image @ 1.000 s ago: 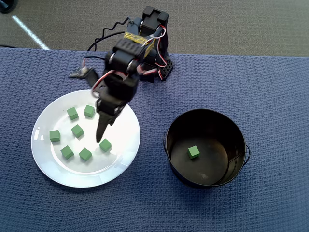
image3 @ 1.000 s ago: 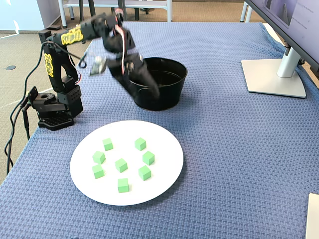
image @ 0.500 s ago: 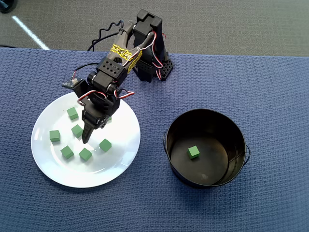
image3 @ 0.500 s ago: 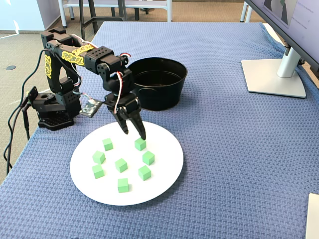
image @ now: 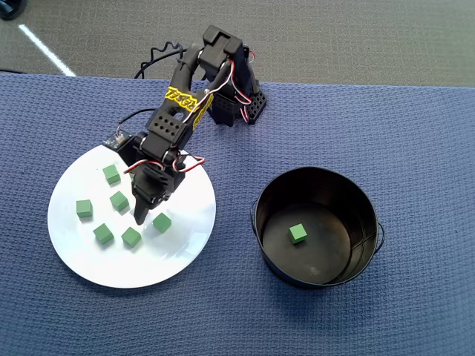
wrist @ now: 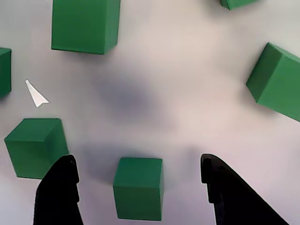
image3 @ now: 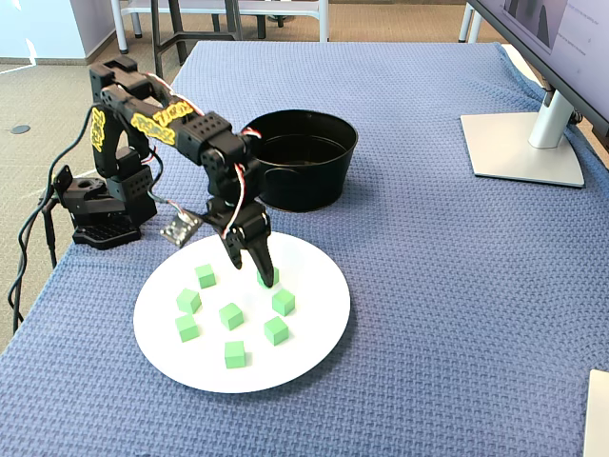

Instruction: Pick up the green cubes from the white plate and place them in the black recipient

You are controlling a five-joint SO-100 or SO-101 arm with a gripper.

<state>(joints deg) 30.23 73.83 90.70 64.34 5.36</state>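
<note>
hand lowered above cubes, plate

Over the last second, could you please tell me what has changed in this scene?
The hand swung from above the plate's pot-side edge down over the white plate, and now hangs open above the green cubes, not yet closed. The plate's cubes, the black pot and the cube inside it stayed put.

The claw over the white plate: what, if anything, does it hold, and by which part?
Nothing is held. The claw is open, its fingers standing apart above the white plate, with no cube between them.
</note>
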